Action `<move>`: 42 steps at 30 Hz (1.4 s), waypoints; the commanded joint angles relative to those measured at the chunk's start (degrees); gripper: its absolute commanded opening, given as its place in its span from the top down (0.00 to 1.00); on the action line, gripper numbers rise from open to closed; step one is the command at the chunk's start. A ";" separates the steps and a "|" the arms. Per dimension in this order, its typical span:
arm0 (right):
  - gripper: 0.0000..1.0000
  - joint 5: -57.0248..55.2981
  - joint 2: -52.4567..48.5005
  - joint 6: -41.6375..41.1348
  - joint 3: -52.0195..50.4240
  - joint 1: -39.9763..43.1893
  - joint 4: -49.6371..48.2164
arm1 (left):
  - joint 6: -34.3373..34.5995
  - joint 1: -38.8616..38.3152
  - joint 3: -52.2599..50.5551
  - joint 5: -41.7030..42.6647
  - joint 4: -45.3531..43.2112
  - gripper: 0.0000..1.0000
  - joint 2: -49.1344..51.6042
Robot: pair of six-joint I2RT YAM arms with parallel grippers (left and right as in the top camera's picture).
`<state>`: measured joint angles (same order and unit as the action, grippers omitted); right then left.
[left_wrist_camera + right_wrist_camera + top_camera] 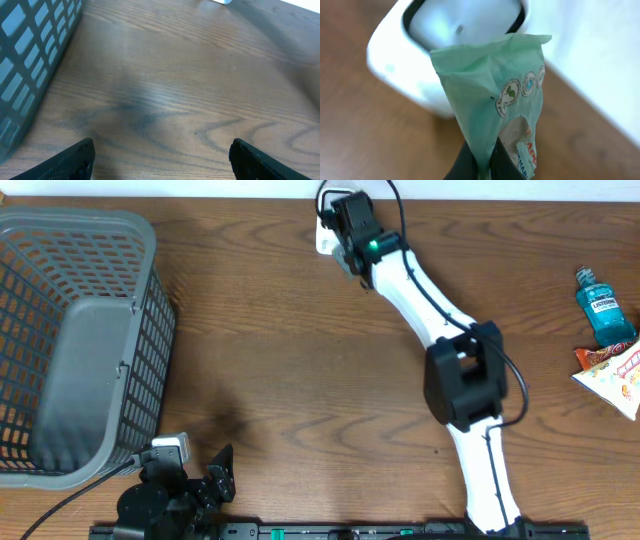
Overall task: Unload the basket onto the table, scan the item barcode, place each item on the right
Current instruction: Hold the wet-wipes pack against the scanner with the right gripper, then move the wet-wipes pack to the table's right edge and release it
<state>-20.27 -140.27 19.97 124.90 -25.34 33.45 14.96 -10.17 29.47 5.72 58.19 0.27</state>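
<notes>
Mid-scan: my right gripper pinches the pouch at the scanner, left gripper spread; next I'd angle the barcode in.

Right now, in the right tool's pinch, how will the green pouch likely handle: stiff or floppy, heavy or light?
Probably floppy: the green pouch is creased and folded where the right tool pinches it. Likely light, since one edge pinch holds it up before the white scanner. Its smooth film might slip or twist.
</notes>
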 commanded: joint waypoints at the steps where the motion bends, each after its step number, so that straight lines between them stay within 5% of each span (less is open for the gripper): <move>1: 0.99 -4.87 -4.50 5.68 7.02 -0.87 0.55 | -0.55 0.24 0.00 0.28 0.02 0.14 -0.07; 20: 0.99 -18.25 -8.33 11.58 10.38 -3.82 -1.25 | -0.55 0.24 0.00 0.28 0.02 0.14 -0.07; 37: 0.99 -17.00 1.36 -23.15 9.79 13.18 36.48 | -0.55 0.24 0.00 0.28 0.02 0.14 -0.07; 42: 0.99 -10.21 1.36 -24.17 3.23 24.37 34.12 | -0.55 0.24 0.00 0.28 0.02 0.14 -0.07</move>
<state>-33.61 -139.15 0.32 132.18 -6.04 70.04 14.96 -10.17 29.47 5.72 58.17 0.25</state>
